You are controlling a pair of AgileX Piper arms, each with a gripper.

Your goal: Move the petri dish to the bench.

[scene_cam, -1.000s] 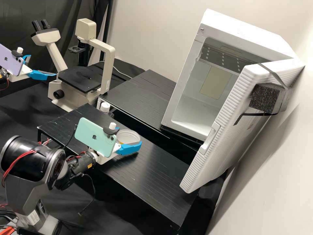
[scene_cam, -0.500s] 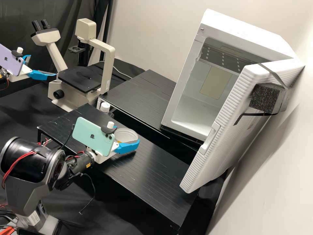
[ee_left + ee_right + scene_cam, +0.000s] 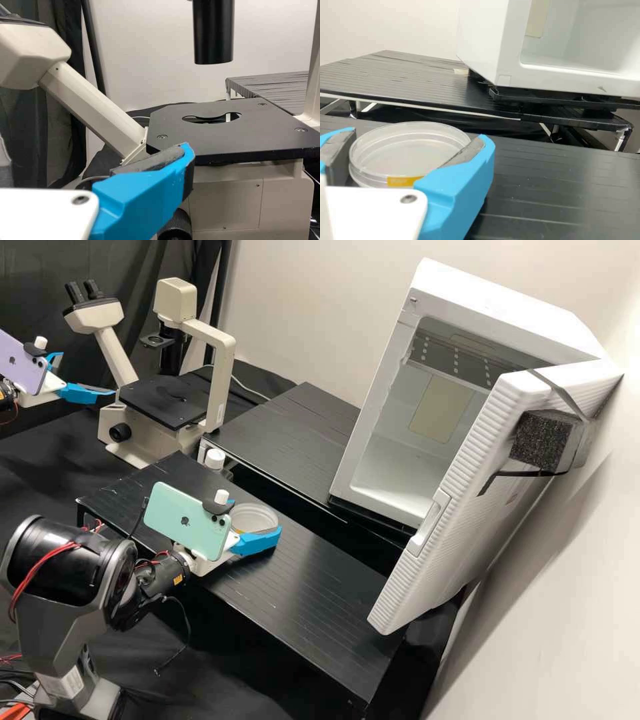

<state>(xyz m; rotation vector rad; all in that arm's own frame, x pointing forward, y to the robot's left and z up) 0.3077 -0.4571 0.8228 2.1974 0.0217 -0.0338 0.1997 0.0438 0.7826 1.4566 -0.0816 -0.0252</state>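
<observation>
Two fingers of the right gripper (image 3: 261,523) held the petri dish (image 3: 402,152) between them, in front of the microscope (image 3: 221,380). If the dish touched the black platform (image 3: 320,593) below, I could not surely tell. Near the microscope, the left gripper (image 3: 87,375) stood open.

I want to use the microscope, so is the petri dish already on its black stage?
No, the petri dish is between the fingers of the right gripper, well away from the microscope's black stage.
</observation>
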